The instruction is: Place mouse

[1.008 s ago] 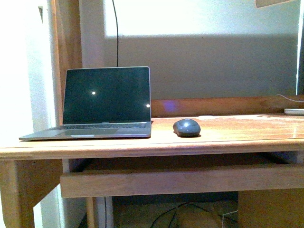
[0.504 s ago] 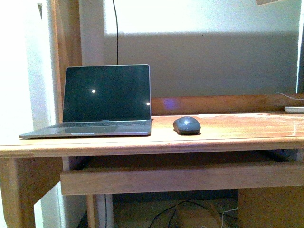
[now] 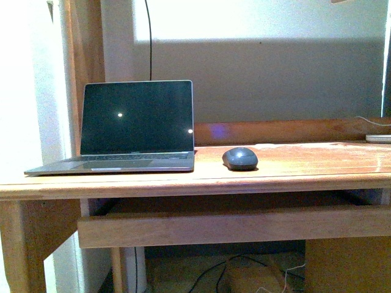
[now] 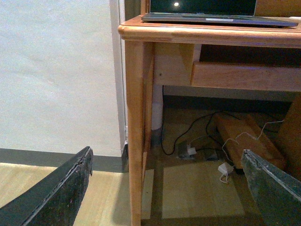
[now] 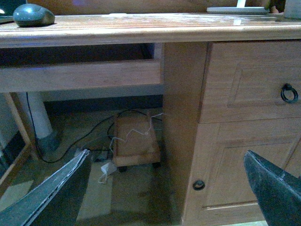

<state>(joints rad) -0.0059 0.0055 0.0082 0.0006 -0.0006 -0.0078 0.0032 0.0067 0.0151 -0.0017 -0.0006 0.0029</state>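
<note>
Mouse (image 3: 240,158) unmoved on desk (image 3: 305,168) right of laptop (image 3: 135,125); our view drifted slightly. Left gripper (image 4: 164,188) and right gripper (image 5: 171,188) fingers apart, empty, low. Placement looks done.

On the desk (image 3: 293,174): laptop (image 3: 125,131) at the left, open, mouse (image 3: 239,158) just to its right, apart from it. Under the desktop, a pull-out shelf (image 3: 232,229); cables (image 4: 197,141) on the floor below.

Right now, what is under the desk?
Under the desk a pull-out shelf sits below the top. On the floor lie cables, a white adapter and a small wooden block. What lies on the shelf is hidden.
</note>
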